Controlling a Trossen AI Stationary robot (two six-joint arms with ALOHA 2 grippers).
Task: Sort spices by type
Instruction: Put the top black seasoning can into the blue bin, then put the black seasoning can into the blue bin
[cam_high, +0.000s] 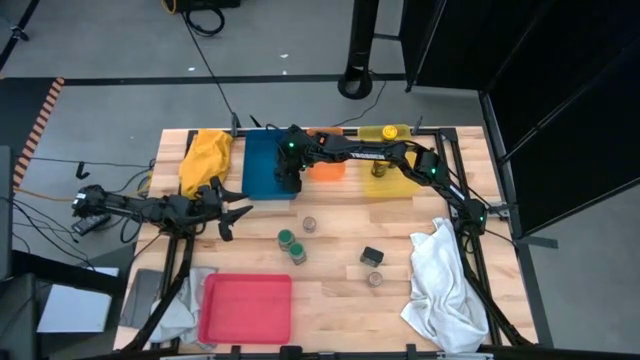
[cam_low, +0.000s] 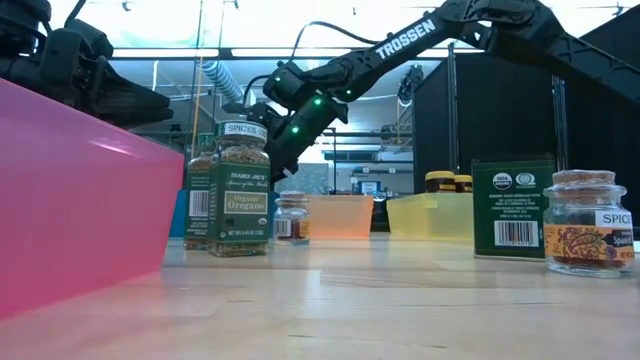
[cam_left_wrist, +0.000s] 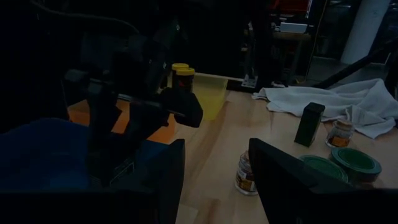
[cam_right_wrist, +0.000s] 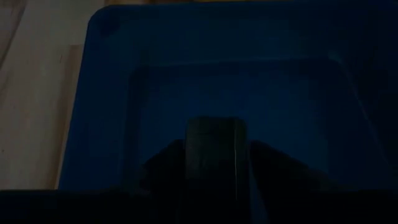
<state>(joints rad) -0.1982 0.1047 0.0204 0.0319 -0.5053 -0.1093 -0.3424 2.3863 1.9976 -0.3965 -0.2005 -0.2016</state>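
Wooden table carrying four plastic trays: blue tray, orange tray and yellow tray in a row along the upper edge, red tray at lower left. Yellow cloth at upper left beside the blue tray; white cloth at lower right.

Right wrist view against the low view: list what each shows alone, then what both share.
Right wrist view only: a black box between the right gripper fingers, low over the blue tray floor.

Low view only: green-lidded jars, a grey-topped jar, a green box, another jar, the red tray, and orange and yellow trays.

Both: the wooden table.
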